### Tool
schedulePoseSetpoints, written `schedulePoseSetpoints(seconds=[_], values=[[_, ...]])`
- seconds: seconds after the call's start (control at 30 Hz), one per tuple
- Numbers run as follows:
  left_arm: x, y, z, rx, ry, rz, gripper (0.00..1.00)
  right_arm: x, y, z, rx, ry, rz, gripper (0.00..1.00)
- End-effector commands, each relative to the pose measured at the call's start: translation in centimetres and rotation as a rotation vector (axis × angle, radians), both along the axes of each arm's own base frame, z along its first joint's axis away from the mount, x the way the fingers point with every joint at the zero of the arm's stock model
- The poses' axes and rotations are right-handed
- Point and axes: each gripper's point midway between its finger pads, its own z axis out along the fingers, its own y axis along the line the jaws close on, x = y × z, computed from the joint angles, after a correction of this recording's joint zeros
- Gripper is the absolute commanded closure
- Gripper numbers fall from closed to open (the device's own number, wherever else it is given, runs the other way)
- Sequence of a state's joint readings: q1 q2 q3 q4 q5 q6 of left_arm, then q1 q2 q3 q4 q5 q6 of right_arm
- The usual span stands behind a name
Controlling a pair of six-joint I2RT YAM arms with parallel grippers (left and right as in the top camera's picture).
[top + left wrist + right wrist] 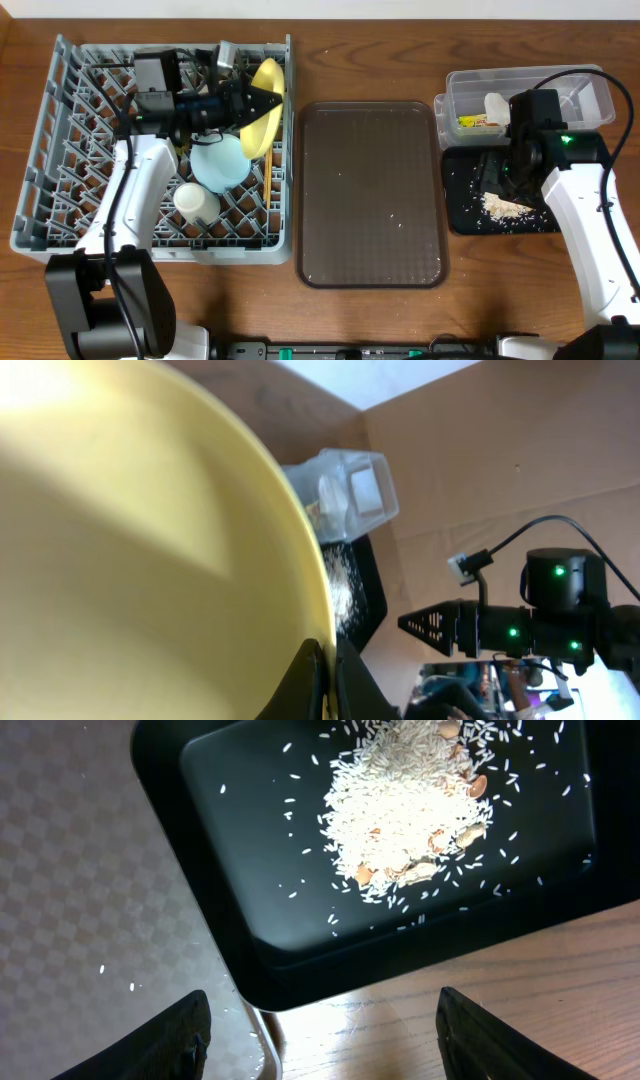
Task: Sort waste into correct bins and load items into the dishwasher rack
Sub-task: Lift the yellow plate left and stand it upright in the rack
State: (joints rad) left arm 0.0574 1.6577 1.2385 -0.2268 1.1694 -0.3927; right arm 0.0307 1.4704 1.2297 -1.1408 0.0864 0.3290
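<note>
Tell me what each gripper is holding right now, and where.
Left gripper pinches the yellow plate at its rim. Right gripper is open over the black tray, holding nothing.

You've got the large square grey plastic rack [75, 140] at the table's left, with a lattice base and upright pegs. The round yellow plate [268, 78] stands on edge, tilted, along the rack's right side, its rim pinched by the left gripper [325, 660]. The light blue bowl [220, 165] sits mid-rack, with the small white cup [197, 202] just beside it nearer you. Far right, the clear plastic rectangular tub [585, 105] holds the orange-and-green snack wrapper [478, 122] and the crumpled white tissue [496, 104]. The shallow glossy black rectangular tray [250, 870] lies right against the tub. It holds a heap of white rice-like scraps [400, 800] with tan bits, and loose grains are scattered round it.
</note>
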Motion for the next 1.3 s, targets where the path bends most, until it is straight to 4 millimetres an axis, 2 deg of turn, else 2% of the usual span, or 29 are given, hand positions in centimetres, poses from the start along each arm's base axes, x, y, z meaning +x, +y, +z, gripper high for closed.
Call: schedulePoseSetpoints(seconds=[0.0,0.2,0.33,0.6,0.73,0.77,0.8,0.83,0.93,1.03,1.1,1.13,1.2,1.27], values=[[-0.5,-0.6,1.7,-0.083,0.007,-0.045,0.94,0.2,-0.3,0.9,-0.011,-0.028,0.000,0.30],[-0.5,-0.8,5.4,-0.132,-0.047,-0.034,0.94,0.2,-0.3,0.9,-0.011,-0.027,0.001,0.30],[-0.6,-0.8,5.8,-0.155,-0.003,-0.017,0.94,0.2,-0.3,0.9,-0.011,-0.027,0.000,0.30],[0.5,0.8,1.5,-0.004,0.064,0.129,0.94,0.2,-0.3,0.9,-0.011,-0.026,0.001,0.30],[0.4,1.3,0.3,0.049,0.073,0.149,0.94,0.2,-0.3,0.9,-0.011,-0.027,0.001,0.30],[0.4,1.4,-0.1,0.065,0.083,0.156,0.86,0.2,-0.3,0.9,-0.011,-0.027,0.001,0.30],[0.3,1.6,-0.6,0.088,0.091,0.166,0.63,0.2,-0.3,0.9,-0.011,-0.027,0.000,0.30],[0.2,1.8,-1.1,0.108,0.096,0.172,0.51,0.2,-0.3,0.9,-0.011,-0.027,0.000,0.30],[-0.1,2.5,-2.5,0.187,0.102,0.187,0.35,0.2,-0.3,0.9,-0.011,-0.027,0.001,0.30],[-0.3,3.7,-4.1,0.298,0.099,0.210,0.24,0.2,-0.3,0.9,-0.011,-0.029,0.001,0.28],[-0.5,4.5,-4.8,0.371,0.094,0.227,0.20,0.4,-0.3,0.9,-0.011,-0.035,0.001,0.27],[-0.6,5.0,-5.0,0.405,0.092,0.238,0.19,0.6,-0.3,1.0,-0.011,-0.046,0.001,0.25],[-0.9,5.7,-5.0,0.464,0.078,0.257,0.18,1.6,0.0,1.2,0.006,-0.088,0.006,0.13],[-1.2,6.4,-4.5,0.511,0.052,0.272,0.17,3.2,1.5,1.7,0.075,-0.151,0.074,0.11]])
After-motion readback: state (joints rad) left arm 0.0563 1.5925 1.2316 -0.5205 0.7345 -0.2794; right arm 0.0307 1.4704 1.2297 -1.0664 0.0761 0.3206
